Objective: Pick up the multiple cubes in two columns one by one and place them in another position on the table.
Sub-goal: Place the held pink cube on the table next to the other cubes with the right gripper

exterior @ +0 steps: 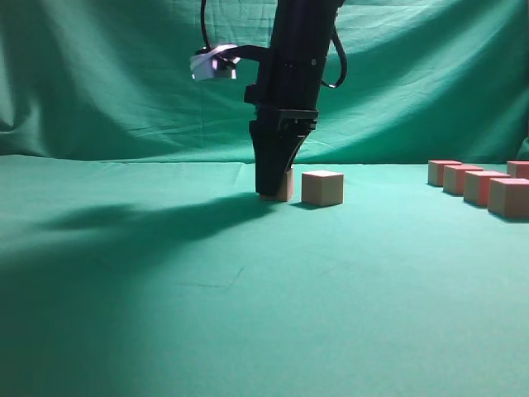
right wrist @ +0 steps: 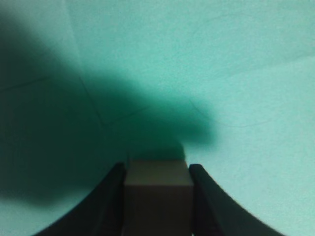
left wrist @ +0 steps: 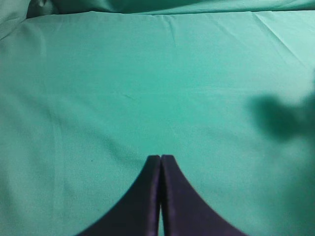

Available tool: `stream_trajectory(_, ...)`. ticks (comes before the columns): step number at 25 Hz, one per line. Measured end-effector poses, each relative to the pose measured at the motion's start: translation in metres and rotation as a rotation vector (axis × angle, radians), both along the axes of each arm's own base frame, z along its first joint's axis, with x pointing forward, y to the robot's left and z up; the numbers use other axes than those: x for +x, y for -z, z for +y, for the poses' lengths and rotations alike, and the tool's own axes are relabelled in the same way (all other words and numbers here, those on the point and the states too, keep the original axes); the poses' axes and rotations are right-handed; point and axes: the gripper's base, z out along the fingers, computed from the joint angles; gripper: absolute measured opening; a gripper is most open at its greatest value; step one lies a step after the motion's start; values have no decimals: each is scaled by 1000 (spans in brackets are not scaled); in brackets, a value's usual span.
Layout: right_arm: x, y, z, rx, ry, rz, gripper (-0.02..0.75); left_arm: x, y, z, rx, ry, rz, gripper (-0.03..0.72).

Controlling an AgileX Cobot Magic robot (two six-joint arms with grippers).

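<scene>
Cube (right wrist: 157, 194) clamped in right hand (exterior: 275, 192), at table (exterior: 248, 314).
Risk: releasing crooked nudges neighbouring cube (exterior: 322, 188); left hand (left wrist: 160, 158) clenched, empty.

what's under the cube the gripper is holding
The right gripper is shut on a cube that seems to sit on the green table beside a second cube. The fingers cover its left side, so full contact cannot be confirmed.

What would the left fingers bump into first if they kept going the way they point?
Probably just the table. The left fingers are shut together and aim across bare green cloth; no cube shows ahead of them, though depth is hard to judge.
</scene>
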Motion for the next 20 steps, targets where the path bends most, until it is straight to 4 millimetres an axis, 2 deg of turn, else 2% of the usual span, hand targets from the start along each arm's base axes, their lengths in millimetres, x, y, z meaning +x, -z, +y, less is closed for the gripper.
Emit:
stream_trajectory(2, 0, 0, 0, -2, 0, 3, 260, 0, 0, 0, 0, 0, 0, 0)
stream_trajectory(9, -1, 0, 0, -4, -1, 8, 540, 0, 0, 0, 0, 0, 0, 0)
stream_trajectory(10, -1, 0, 0, -4, 1, 8, 559, 0, 0, 0, 0, 0, 0, 0)
stream_trajectory(14, -1, 0, 0, -3, 9, 10, 545, 0, 0, 0, 0, 0, 0, 0)
stream_trajectory(15, -1, 0, 0, -2, 13, 11, 586, 0, 0, 0, 0, 0, 0, 0)
stream_trajectory(16, 0, -1, 0, 0, 20, 10, 571, 0, 0, 0, 0, 0, 0, 0)
stream_trajectory(20, 2, -14, 1, 12, 30, -11, 571, 0, 0, 0, 0, 0, 0, 0)
